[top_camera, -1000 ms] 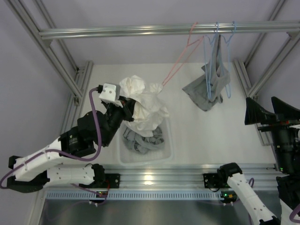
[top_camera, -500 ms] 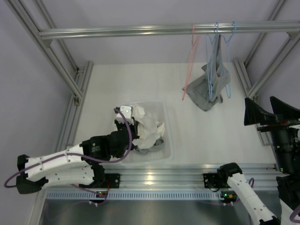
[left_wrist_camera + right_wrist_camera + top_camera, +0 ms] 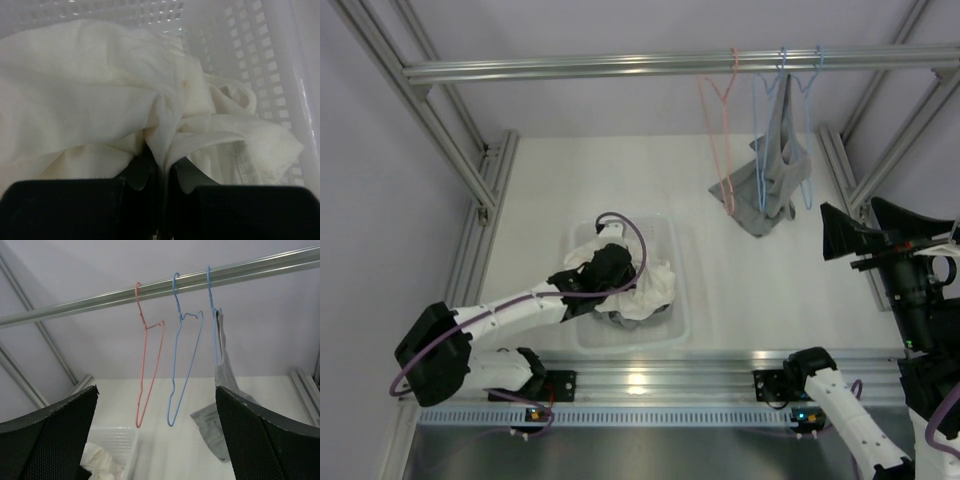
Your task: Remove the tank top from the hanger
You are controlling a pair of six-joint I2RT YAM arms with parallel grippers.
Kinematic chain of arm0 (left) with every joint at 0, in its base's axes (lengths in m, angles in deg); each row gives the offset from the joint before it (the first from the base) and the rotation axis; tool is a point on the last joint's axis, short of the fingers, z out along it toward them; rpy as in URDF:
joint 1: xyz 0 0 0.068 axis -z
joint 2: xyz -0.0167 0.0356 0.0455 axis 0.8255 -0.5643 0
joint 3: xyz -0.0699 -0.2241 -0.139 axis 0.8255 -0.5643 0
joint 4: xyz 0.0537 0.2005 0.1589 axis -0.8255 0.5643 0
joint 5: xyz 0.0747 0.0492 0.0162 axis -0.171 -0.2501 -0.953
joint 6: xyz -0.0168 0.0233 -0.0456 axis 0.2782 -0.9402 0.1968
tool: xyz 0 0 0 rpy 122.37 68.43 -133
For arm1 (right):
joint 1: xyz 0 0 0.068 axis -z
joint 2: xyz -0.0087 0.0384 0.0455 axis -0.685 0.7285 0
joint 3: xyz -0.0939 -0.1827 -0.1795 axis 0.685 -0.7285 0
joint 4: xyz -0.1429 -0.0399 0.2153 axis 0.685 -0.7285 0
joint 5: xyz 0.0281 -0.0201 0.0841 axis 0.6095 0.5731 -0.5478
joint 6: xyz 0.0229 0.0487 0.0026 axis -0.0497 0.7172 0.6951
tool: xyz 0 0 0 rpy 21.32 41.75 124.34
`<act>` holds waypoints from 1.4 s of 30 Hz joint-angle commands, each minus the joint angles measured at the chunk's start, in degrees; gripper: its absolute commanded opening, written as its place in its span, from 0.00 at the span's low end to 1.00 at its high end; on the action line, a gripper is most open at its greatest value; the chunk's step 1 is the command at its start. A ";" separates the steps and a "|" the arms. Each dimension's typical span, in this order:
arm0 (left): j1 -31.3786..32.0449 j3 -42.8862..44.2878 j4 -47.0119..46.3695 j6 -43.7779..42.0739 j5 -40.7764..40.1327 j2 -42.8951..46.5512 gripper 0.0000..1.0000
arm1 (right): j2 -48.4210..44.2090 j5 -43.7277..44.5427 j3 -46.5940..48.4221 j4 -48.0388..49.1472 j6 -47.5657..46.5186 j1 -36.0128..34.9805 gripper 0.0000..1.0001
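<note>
Spanning the scene, a white table [image 3: 750, 280] lay beneath an aluminium rail [image 3: 620, 65]. A clear basket [image 3: 675, 325] on the table held the white tank top [image 3: 655, 285], which hid the basket's floor. A grey garment [image 3: 775, 175] draped one of two blue hangers [image 3: 175, 295]; the pink hanger [image 3: 731, 130] hung bare. The left gripper [image 3: 161, 169] pinched a fold of the tank top; the right gripper [image 3: 156, 390] stood wide, holding nothing.

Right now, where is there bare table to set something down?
The table is bare behind the basket, left of the pink hanger, and between the basket and the gray tank top. Crowded: inside the basket, with the white garment and left gripper.
</note>
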 commanded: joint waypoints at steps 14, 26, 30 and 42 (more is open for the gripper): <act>-5.11 12.23 8.71 -2.42 9.12 -18.01 0.00 | 0.99 -1.52 -0.85 3.68 -0.14 -0.70 0.99; -5.02 17.23 16.09 -5.77 1.20 5.62 0.99 | 2.57 -1.95 -3.05 4.65 0.30 -0.70 0.99; -5.02 20.31 19.34 -6.47 -3.60 10.37 0.99 | 5.02 -4.68 -3.66 4.65 -0.48 -0.62 0.99; -24.86 31.14 23.39 -3.14 -9.61 5.97 0.99 | 5.39 0.86 -6.73 -2.90 -4.52 -0.70 0.99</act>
